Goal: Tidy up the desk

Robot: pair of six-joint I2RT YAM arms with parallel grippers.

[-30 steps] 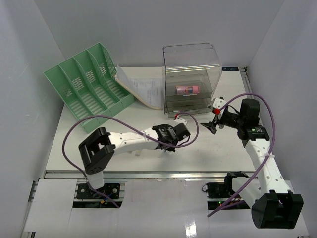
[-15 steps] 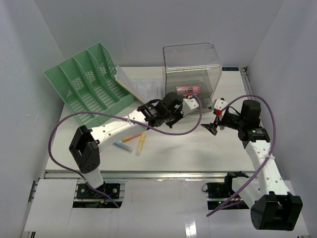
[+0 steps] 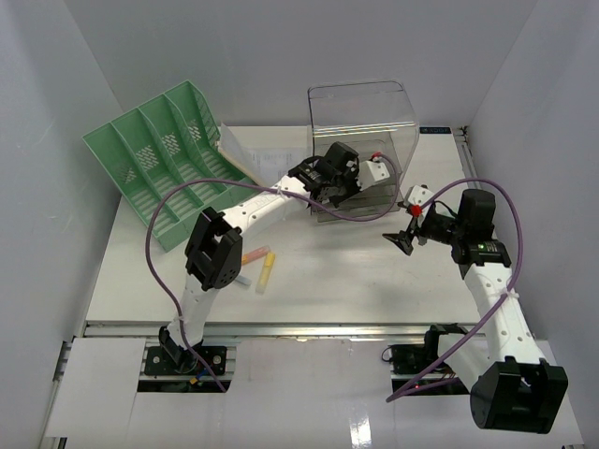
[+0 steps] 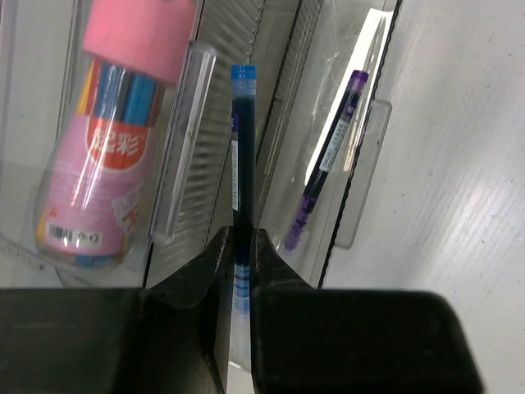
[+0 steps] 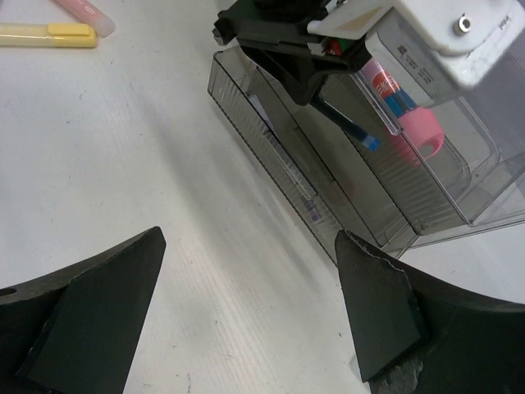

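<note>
Left pincer clamps a blue pen before the clear drawers; right pincer gapes wide.

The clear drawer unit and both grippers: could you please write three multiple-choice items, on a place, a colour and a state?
1. Where is the pink marker tub?
A. in the left gripper
B. in the clear drawer unit
C. in the right gripper
2. The pen in the left gripper is:
A. yellow
B. red
C. blue
3. The right gripper is:
A. open, empty
B. shut on a pen
C. shut on the tub
Answers: 1 B, it lies inside the clear walls; 2 C, its barrel and cap are blue; 3 A, its fingers stand wide apart, nothing between.
</note>
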